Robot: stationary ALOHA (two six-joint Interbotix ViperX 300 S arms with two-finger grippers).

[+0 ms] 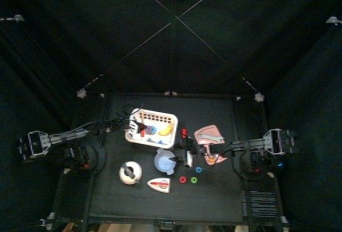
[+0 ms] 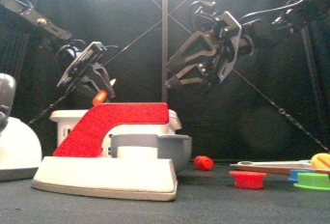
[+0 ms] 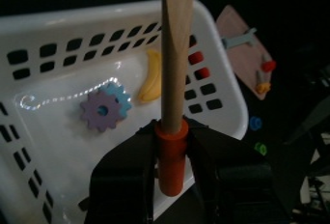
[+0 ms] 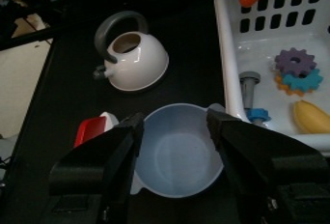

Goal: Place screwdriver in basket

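My left claw [image 3: 171, 155] was clamped on the screwdriver [image 3: 175, 49] above the basket [image 3: 77, 54] near the table's [image 1: 221, 106] back-left corner, while my right claw [image 4: 176, 131] seemingly gaped over a blue bowl [image 4: 178, 160].

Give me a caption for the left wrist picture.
Left gripper holding an orange-handled screwdriver above the white basket.

Screwdriver [image 3: 175, 64]: long pale wooden shaft ending in an orange handle, clamped between the left gripper's [image 3: 168, 155] two black jaws, held over the basket's interior.

Basket [image 3: 52, 59]: white rectangular plastic basket with slotted walls, upright on the black table, left of centre. Contents: a purple gear-shaped piece and a yellow banana-shaped piece on its floor.
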